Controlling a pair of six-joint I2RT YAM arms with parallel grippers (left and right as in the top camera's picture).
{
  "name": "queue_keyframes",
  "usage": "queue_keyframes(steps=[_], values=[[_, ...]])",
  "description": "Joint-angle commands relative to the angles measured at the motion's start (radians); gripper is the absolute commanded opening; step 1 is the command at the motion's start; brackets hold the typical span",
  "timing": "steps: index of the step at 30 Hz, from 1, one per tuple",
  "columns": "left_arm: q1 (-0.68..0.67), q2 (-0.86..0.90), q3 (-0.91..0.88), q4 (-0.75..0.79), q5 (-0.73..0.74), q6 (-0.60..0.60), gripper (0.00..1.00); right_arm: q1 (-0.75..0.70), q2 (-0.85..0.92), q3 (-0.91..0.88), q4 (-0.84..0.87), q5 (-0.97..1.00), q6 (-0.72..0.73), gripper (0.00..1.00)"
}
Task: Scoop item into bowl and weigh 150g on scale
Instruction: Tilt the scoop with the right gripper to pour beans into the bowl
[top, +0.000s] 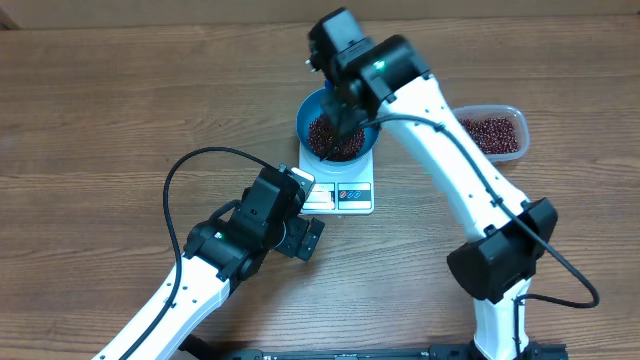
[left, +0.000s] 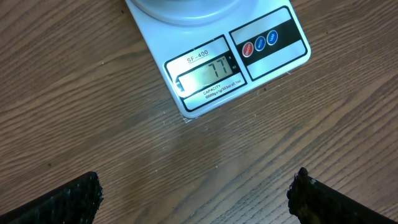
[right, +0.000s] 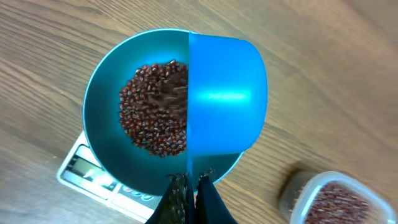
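Black fingers (right: 177, 200) of the right gripper (right: 189, 196) are filling the bottom edge of the right wrist view, pressing together on the thin handle of a blue scoop (right: 227, 93). That scoop is hanging on its side over the bowl (right: 102, 130), with its rounded back facing the camera and covering the bowl's right half. Beans (right: 149, 118) are lying in a loose heap on the bowl's floor, and those right beside the scoop's edge are showing as a blur. The bowl is sitting on the scale (right: 81, 168), whose front edge is peeking out below it. A clear tub (right: 292, 193) holding more beans is resting on the table (right: 50, 50), well apart from the bowl, off to the right.

From overhead, the right arm is reaching across from the near right, and its wrist is hiding part of the bowl.

The left gripper (left: 196, 199) is hovering over bare wood just in front of the scale. Its two fingers are standing wide apart at the lower corners of the left wrist view, gripping nothing. Beyond them the scale's display is showing 77, with one red and two blue buttons beside it.
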Motion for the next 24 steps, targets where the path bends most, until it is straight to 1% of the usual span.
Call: queue_keyframes(steps=[1,4,8,17,18,24], values=[[0.006,0.002,0.023,0.000,0.008,0.011,1.00,0.060,-0.042,0.033,0.001,0.217,0.042,0.04],[0.006,0.002,0.023,0.000,0.008,0.011,1.00,0.091,-0.042,0.033,-0.005,0.318,0.065,0.04],[0.006,0.002,0.023,0.000,0.008,0.011,1.00,0.108,-0.042,0.033,-0.008,0.332,0.068,0.04],[0.006,0.002,0.023,0.000,0.008,0.011,1.00,0.104,-0.044,0.033,-0.008,0.209,0.068,0.04],[0.006,0.002,0.023,0.000,0.008,0.011,0.99,0.094,-0.048,0.033,-0.008,0.160,0.067,0.04],[0.006,0.002,0.023,0.000,0.008,0.011,1.00,0.037,-0.086,0.033,-0.011,0.054,0.063,0.04]])
